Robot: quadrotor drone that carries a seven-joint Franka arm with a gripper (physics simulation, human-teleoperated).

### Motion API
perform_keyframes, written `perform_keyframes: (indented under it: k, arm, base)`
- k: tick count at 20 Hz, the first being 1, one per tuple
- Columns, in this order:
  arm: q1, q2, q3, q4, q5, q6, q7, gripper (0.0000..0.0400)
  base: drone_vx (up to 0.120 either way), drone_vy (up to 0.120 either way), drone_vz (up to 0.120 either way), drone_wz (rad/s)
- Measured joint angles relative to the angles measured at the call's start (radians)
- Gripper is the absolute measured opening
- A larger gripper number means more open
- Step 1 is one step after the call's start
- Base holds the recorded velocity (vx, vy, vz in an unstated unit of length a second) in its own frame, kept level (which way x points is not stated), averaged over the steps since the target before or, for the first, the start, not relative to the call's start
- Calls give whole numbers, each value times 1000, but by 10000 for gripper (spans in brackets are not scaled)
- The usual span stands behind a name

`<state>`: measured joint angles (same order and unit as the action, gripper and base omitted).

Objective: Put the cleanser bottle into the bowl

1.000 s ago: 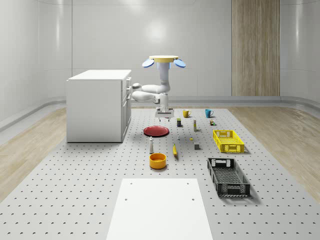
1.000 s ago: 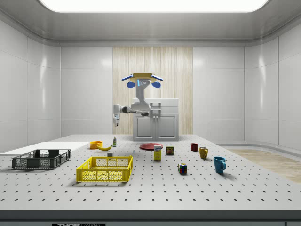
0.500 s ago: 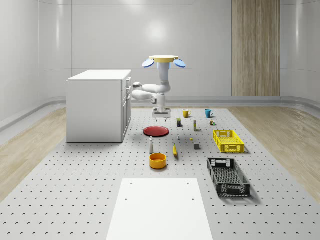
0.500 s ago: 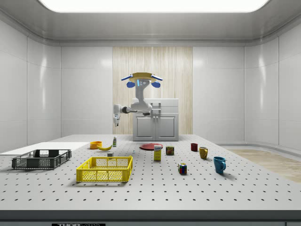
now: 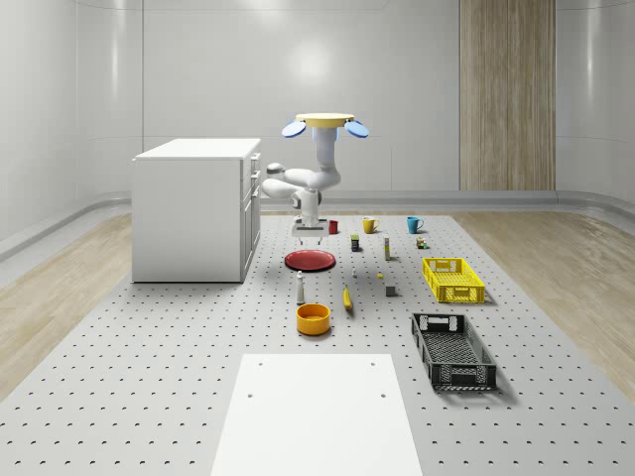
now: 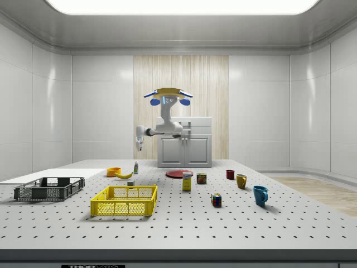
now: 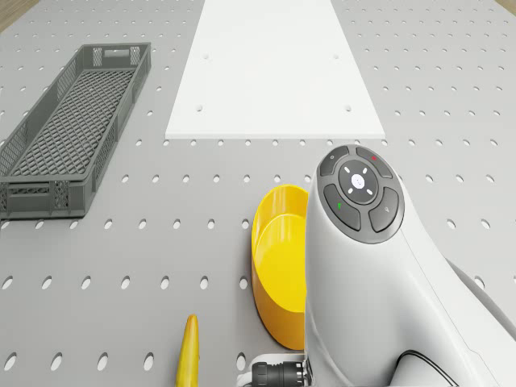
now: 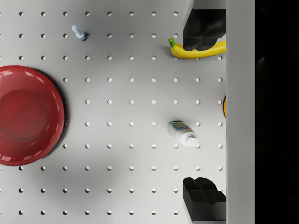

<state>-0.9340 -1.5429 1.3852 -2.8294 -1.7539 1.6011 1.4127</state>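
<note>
On the perforated desk, nearest in the whole-scene view, lies a white panel, with a black crate toward that view's right. Just beyond the panel stands the yellow bowl, a banana beside it. The cleanser bottle stands upright behind the bowl, apart from it, between the bowl and the red plate. A yellow crate sits off to the right.

Roughly above the bottle hang the jaws, well clear of the desk and spread wide; in the wrist view the two dark fingers stand far apart with the bottle seen between them far below. The drone hovers higher, beside the white cabinet. Farthest back stand a red cup, a yellow mug and a blue mug.
</note>
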Motion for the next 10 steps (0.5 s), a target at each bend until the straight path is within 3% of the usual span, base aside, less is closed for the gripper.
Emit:
perform_keyframes:
  k: [1, 6, 10]
  arm:
    - [7, -2, 1, 3, 2, 2, -10, 400]
    - [31, -12, 7, 28, 12, 14, -59, 400]
    - [-6, -14, 16, 71, 23, 20, -65, 400]
  base:
    - [0, 0, -120, 0]
    - [0, 0, 0, 0]
    - [0, 0, 0, 0]
